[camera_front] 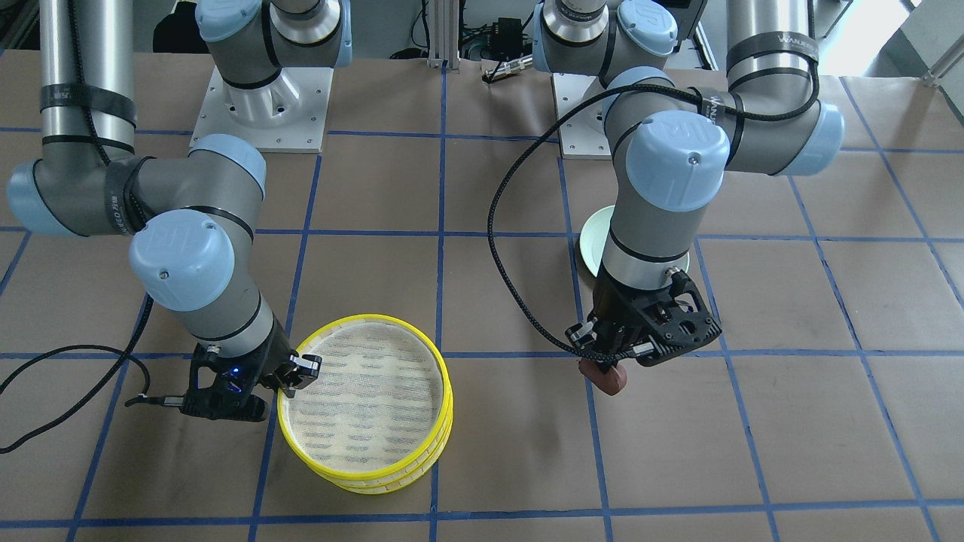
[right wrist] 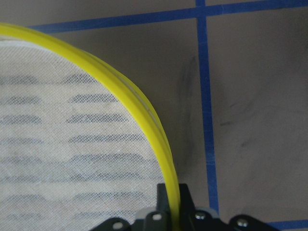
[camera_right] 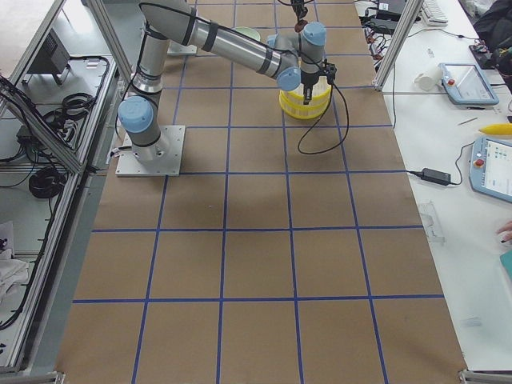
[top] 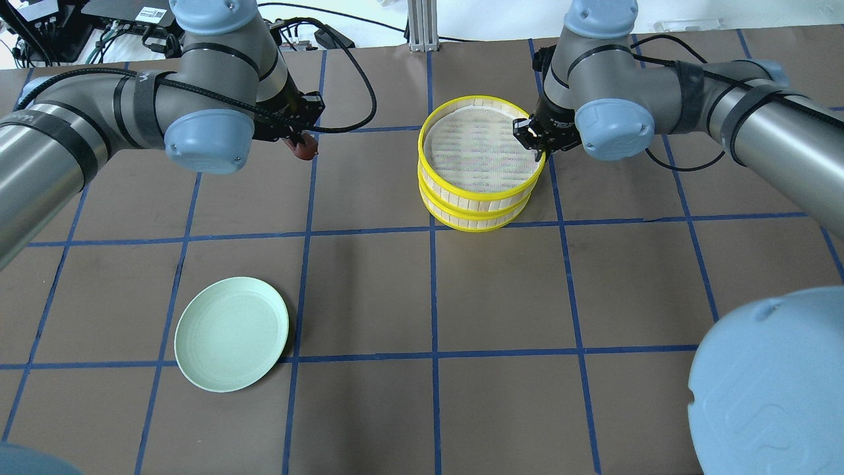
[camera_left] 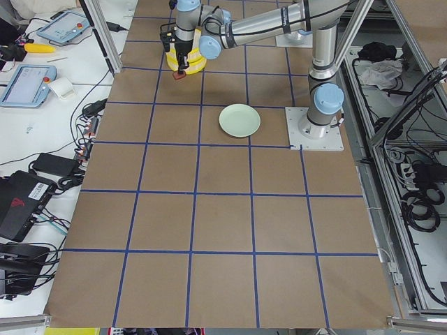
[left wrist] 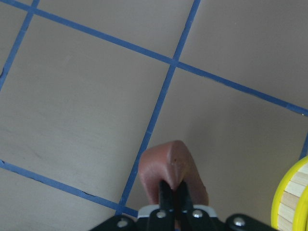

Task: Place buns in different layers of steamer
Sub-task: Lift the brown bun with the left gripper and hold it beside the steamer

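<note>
The steamer is two yellow-rimmed trays, stacked and slightly offset: top tray [camera_front: 361, 322] [top: 461, 102], lower tray [camera_front: 392, 482] [top: 475, 223]. The top tray's mesh floor is bare. My right gripper [camera_front: 290, 384] [top: 537, 150] [right wrist: 174, 202] is shut on the top tray's rim [right wrist: 139, 110]. My left gripper [camera_front: 602, 365] [top: 297, 138] [left wrist: 172, 190] is shut on the reddish-brown bun [camera_front: 608, 379] [top: 304, 150] [left wrist: 168, 163] and holds it above the table, well to the left of the steamer. The cream-white bun is hidden.
The pale green plate [top: 231, 333] [camera_front: 595, 237] [camera_left: 239, 120] lies bare on the robot's near left, partly behind the left arm in the front view. Brown table cover with blue tape grid. A black cable [camera_front: 504, 248] hangs from the left wrist.
</note>
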You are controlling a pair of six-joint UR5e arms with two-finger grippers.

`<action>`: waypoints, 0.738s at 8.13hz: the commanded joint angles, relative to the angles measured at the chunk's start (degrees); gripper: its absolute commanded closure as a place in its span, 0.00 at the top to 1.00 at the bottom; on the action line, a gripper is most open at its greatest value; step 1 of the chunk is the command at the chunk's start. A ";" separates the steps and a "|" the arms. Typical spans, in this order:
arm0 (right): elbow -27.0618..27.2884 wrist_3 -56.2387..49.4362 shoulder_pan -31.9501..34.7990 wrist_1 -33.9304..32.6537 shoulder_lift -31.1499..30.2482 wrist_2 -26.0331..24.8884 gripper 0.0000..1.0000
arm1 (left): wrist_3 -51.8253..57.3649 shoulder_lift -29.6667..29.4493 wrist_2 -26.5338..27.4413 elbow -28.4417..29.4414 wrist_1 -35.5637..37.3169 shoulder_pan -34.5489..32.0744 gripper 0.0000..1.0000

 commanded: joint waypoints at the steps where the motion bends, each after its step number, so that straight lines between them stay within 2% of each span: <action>1: 0.07 2.04 0.07 0.14 0.03 0.00 0.00 | 0.19 3.20 0.02 0.31 -2.17 -0.18 0.00; 5: -0.02 3.54 0.51 0.31 -0.15 -1.49 0.00 | 0.19 3.30 -0.68 0.83 -1.47 -0.27 0.00; 6: -0.37 3.54 0.68 0.49 -0.23 -3.67 0.00 | 0.19 3.30 -0.77 1.44 -1.47 -0.27 0.00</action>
